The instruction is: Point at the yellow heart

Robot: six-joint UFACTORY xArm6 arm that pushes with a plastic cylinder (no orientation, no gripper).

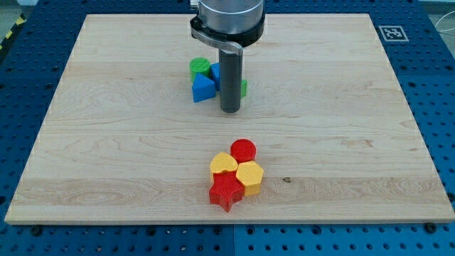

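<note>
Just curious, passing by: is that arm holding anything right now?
My tip: a bare rod, no gripper, holding nothing; beside the blue block, well back from the yellow heart.

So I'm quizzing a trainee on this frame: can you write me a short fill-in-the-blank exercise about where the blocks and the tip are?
1. My tip stands just to the view's right of the blue ____ block.
2. The red cylinder sits at the view's ____ of the lower cluster.
3. The yellow heart touches the red ____ below it.

Missing words: triangular; top; star
</note>
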